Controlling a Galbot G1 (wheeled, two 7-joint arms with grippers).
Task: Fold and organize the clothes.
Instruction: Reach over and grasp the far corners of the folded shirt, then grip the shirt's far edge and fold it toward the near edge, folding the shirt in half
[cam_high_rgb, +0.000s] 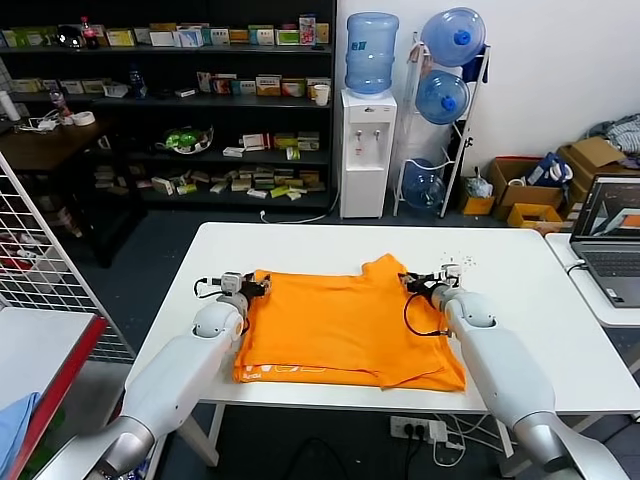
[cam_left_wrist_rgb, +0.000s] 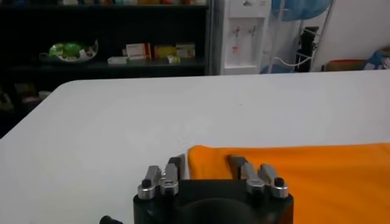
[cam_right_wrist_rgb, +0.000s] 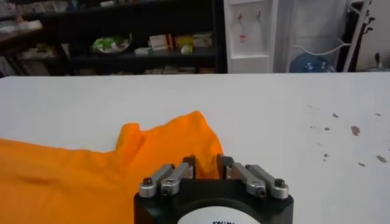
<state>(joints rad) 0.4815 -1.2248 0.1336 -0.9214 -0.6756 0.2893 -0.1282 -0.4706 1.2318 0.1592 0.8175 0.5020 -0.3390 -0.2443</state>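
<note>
The orange T-shirt (cam_high_rgb: 340, 330) lies flat on the white table (cam_high_rgb: 320, 245), one sleeve sticking out at its far right corner. My left gripper (cam_high_rgb: 255, 288) is low at the shirt's far left corner. It is open, with the fabric's corner (cam_left_wrist_rgb: 210, 163) between its fingers (cam_left_wrist_rgb: 175, 165). My right gripper (cam_high_rgb: 410, 283) is at the far right corner by the sleeve. Its fingers (cam_right_wrist_rgb: 189, 165) are still partly open, closing on a ridge of the orange fabric (cam_right_wrist_rgb: 206, 159) between them. The rest of the shirt (cam_right_wrist_rgb: 73, 176) spreads away beside it.
A laptop (cam_high_rgb: 610, 235) sits on a second table at the right. A wire rack (cam_high_rgb: 40, 270) and a red-edged surface with light blue cloth (cam_high_rgb: 15, 430) stand at the left. Shelves, a water dispenser (cam_high_rgb: 367, 150) and boxes stand behind the table.
</note>
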